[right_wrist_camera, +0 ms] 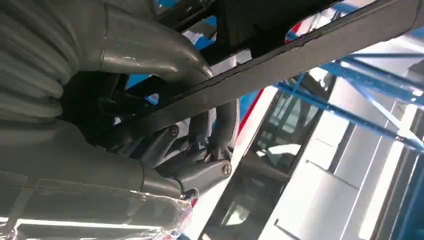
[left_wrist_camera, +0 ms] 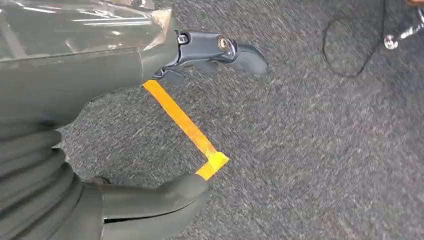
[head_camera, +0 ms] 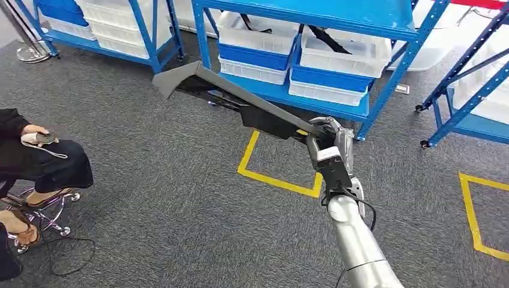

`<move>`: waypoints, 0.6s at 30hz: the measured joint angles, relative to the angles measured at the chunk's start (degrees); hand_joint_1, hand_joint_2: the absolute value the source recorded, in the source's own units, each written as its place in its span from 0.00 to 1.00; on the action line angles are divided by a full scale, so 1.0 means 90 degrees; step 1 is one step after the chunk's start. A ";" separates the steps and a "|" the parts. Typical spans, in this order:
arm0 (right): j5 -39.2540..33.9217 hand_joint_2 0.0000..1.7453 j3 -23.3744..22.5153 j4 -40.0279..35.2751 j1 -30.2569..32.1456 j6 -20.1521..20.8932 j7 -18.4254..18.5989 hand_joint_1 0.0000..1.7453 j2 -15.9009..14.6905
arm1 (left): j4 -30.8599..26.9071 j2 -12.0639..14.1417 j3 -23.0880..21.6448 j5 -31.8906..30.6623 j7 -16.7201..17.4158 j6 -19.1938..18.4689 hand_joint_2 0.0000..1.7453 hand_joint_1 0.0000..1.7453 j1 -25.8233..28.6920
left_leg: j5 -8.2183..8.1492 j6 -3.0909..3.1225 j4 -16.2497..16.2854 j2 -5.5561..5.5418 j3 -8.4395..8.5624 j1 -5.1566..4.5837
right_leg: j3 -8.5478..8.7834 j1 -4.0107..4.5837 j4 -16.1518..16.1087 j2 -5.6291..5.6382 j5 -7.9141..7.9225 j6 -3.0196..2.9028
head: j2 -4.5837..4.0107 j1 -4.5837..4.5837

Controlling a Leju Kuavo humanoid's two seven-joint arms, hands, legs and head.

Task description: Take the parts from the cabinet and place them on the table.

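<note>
Item: long grey trim part (head_camera: 240, 99), stiff, light, end-held; I see right robot hand (head_camera: 324, 135) clamping it, tip-heavy. Left robot hand (left_wrist_camera: 210, 50) spread, holds nothing.

Right hand (head_camera: 324, 139) gripping — left hand (left_wrist_camera: 150, 125) slack

bins (head_camera: 336, 57) on shelf (head_camera: 312, 96), person (head_camera: 36, 156) far left
</note>
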 joint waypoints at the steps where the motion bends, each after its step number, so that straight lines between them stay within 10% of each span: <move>1: 0.0000 1.00 0.0000 -0.0010 -0.0002 0.0000 0.0000 1.00 0.0002 | 0.0000 -0.0007 0.0000 0.0000 0.0017 -0.0002 1.00 0.00 -0.0008 | 0.0006 -0.0012 0.0009 -0.0051 -0.0007 0.0006 | 0.0266 0.0000 -0.0517 0.0199 0.0153 -0.0007 | 0.0000 0.0005; 5: 0.0000 1.00 0.0002 -0.0003 -0.0024 0.0007 0.0000 1.00 0.0029 | 0.0002 -0.0034 0.0000 0.0002 0.0117 -0.0002 1.00 0.00 -0.0010 | 0.0061 -0.0166 -0.0007 -0.0228 -0.0078 -0.0003 | 0.0300 0.0068 -0.0640 0.0082 0.0211 -0.0183 | 0.0000 -0.0005; 6: 0.0000 1.00 0.0002 0.0002 -0.0022 0.0007 0.0000 1.00 0.0039 | 0.0000 -0.0022 0.0000 0.0002 0.0139 -0.0019 1.00 0.00 -0.0005 | 0.0060 -0.0199 -0.0001 -0.0266 -0.0097 -0.0030 | 0.0336 -0.0057 -0.0710 0.0019 0.0257 -0.0246 | 0.0000 -0.0007; 8: 0.0022 1.00 0.0002 0.0010 0.0021 0.0007 -0.0017 1.00 0.0083 | 0.0010 -0.0034 0.0000 0.0002 0.0224 -0.0063 1.00 0.00 0.0003 | -0.0266 -0.0271 0.0414 0.0258 -0.0281 -0.0009 | 0.0363 -0.0072 -0.0747 -0.0087 0.0280 -0.0348 | 0.0000 -0.0056; 12: 0.0090 1.00 0.0005 0.0005 0.0265 0.0007 -0.0034 1.00 0.0092 | 0.0044 -0.0056 0.0000 0.0066 0.0437 -0.0348 1.00 0.00 0.0040 | -0.0880 -0.0418 0.1973 0.0436 -0.1064 0.0102 | 0.0363 -0.0062 -0.0745 -0.0327 0.0259 -0.0357 | 0.0000 -0.0056; 14: 0.0151 1.00 0.0007 -0.0020 0.0383 0.0010 0.0015 1.00 0.0126 | 0.0056 -0.0058 0.0022 0.0251 0.0612 -0.0637 1.00 0.00 0.0061 | -0.0502 -0.0467 0.1430 0.0496 -0.0799 0.0167 | 0.0375 -0.0087 -0.0736 -0.0428 0.0236 -0.0335 | 0.0000 -0.0058; 16: 0.0202 1.00 0.0010 -0.0083 0.0473 0.0019 0.0041 1.00 0.0153 | 0.0061 -0.0058 0.0107 0.0493 0.0712 -0.1023 1.00 0.00 0.0063 | 0.0000 -0.0492 0.0225 0.0775 -0.0122 0.0194 | 0.0429 -0.0103 -0.0722 -0.0525 0.0175 -0.0240 | 0.0000 -0.0058; 17: 0.0209 1.00 0.0010 -0.0114 0.0501 0.0020 0.0046 1.00 0.0160 | 0.0078 -0.0092 0.0146 0.0534 0.0726 -0.1109 1.00 0.00 0.0052 | -0.0076 -0.0483 0.0072 0.0909 -0.0043 0.0126 | 0.0426 -0.0017 -0.0701 -0.0551 0.0140 -0.0184 | 0.0000 -0.0070; 18: 0.0216 1.00 0.0012 -0.0131 0.0510 0.0019 0.0056 1.00 0.0165 | 0.0080 -0.0080 0.0173 0.0554 0.0741 -0.1141 1.00 0.00 0.0057 | -0.0048 -0.0398 0.0065 0.0775 -0.0056 0.0134 | 0.0430 -0.0015 -0.0699 -0.0580 0.0125 -0.0150 | 0.0000 -0.0031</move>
